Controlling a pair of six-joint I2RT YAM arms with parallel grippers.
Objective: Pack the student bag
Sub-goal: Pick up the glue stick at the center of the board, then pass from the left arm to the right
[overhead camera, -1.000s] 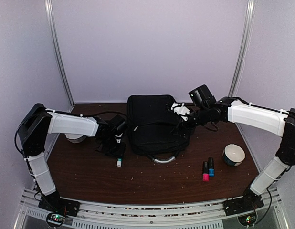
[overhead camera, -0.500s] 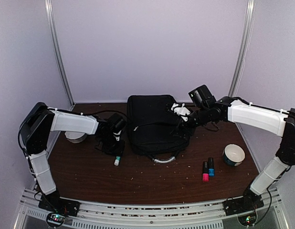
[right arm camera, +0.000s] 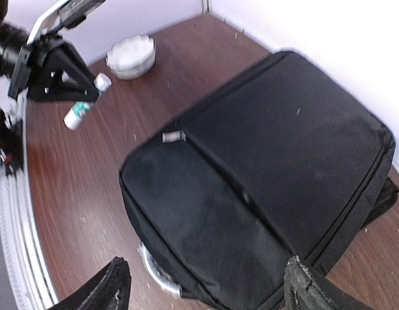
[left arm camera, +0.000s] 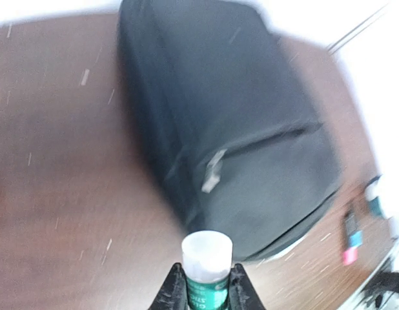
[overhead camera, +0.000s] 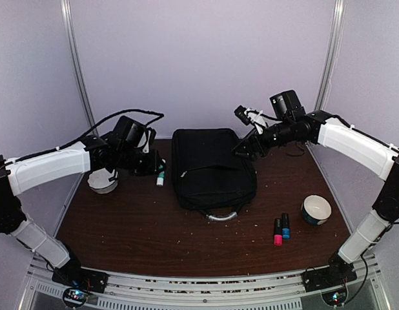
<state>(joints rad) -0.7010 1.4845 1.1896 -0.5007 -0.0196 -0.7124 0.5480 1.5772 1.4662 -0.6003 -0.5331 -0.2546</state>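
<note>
Tube airborne: left end effector pinches it, lifted off the tabletop.
Right end effector, spread, has risen off the student bag; bag looks shut, so we can't pack yet.

I see the big black soft fabric backpack lying flat at the middle of the dark brown table, nearer its far edge. Its front zip looks closed, and its grey loop handle points toward the table's near edge.

The student bag fills the middle of the surface. A lifted tube hangs beside its left side. Two small bottles and a bowl block the right front. The near strip lies bare.
</note>
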